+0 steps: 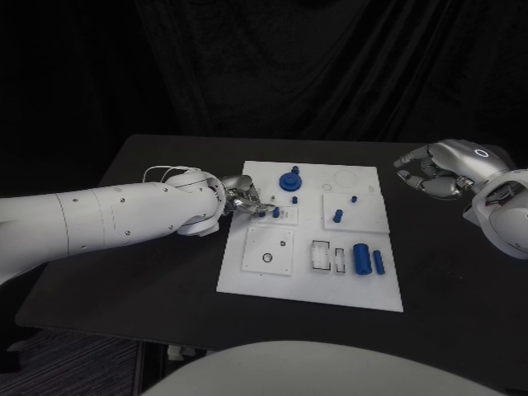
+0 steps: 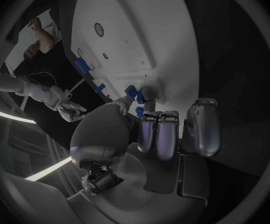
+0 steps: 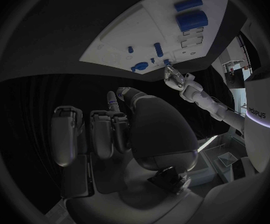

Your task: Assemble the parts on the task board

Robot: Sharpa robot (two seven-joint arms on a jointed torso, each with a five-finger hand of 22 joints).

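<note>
The white task board point(image 1: 312, 285) lies in the middle of the black table. My left hand point(image 1: 242, 200) reaches over the board's left edge and pinches a small blue peg point(image 1: 275, 212) between thumb and a finger; the left wrist view shows that peg point(image 2: 130, 91) at the fingertips point(image 2: 148, 92), low on the board point(image 2: 129, 35). A blue gear with a post point(image 1: 291, 179) stands at the far side. Two more pegs point(image 1: 338, 216) stand right of centre. A thick blue cylinder point(image 1: 360, 257) and a thin one point(image 1: 379, 262) lie near the right edge. My right hand point(image 1: 436, 173) hovers off the far right corner, fingers curled, holding nothing.
Square recessed plates with holes point(image 1: 270, 249) and narrow slots point(image 1: 321, 254) mark the board's near half. Bare black table point(image 1: 157, 272) surrounds the board on all sides. The right wrist view shows the board point(image 3: 141, 30) and my left hand point(image 3: 174, 76) from far off.
</note>
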